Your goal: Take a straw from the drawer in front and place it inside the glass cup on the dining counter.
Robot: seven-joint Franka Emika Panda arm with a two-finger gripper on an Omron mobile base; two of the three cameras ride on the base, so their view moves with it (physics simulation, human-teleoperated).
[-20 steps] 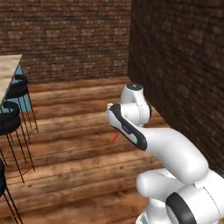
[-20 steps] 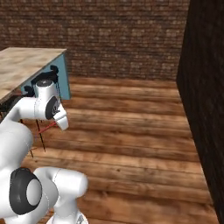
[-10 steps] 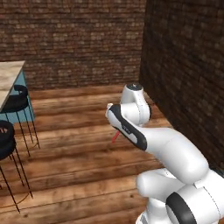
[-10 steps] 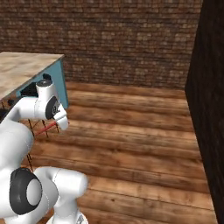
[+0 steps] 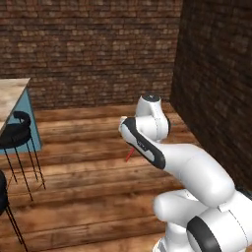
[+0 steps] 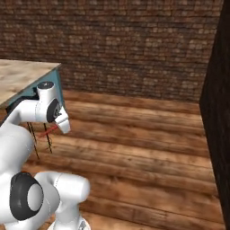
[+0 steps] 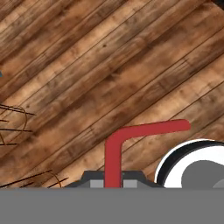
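The red straw [image 7: 114,146] stands up from between my gripper's [image 7: 113,180] dark fingertips, its short bent end pointing right; the gripper is shut on it above the wooden floor. A bit of the straw [image 5: 129,155] pokes out below the folded arm in the left base view, and the straw [image 6: 48,131] also shows beside the hand in the right base view. The dining counter [image 5: 11,96] is at the left edge, and the same beige slab [image 6: 21,74] shows at the far left. The glass cup and the drawer are out of view.
Black round stools [image 5: 15,134] stand under the counter's end, beside its teal side panel [image 6: 53,85]. A brick wall [image 5: 88,44] closes the back and a dark brick wall [image 5: 216,88] the right. Open plank floor [image 6: 134,148] lies ahead.
The whole picture has slid to the right as the base turns, and the dark wall has moved toward the right edge. The arm keeps its folded pose with the straw in its grip.
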